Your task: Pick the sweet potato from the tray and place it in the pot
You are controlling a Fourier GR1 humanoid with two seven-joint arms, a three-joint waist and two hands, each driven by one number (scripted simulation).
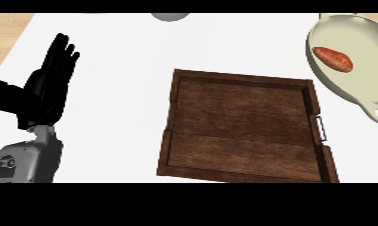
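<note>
Orange sweet potato (pixel 333 59) lies inside the cream pot (pixel 345 86).

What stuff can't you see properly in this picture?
Head view:
The pot, holding the sweet potato, is cut off by the right edge.
A grey thing at the top edge shows only a sliver; I cannot tell what it is.
The right hand is out of view; only the open left hand shows, at the left.

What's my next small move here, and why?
Probably nothing more than leaving the open left hand resting at the left: the sweet potato already lies inside the pot, off the tray, so nothing seems left to carry. The right hand is out of view.
</note>
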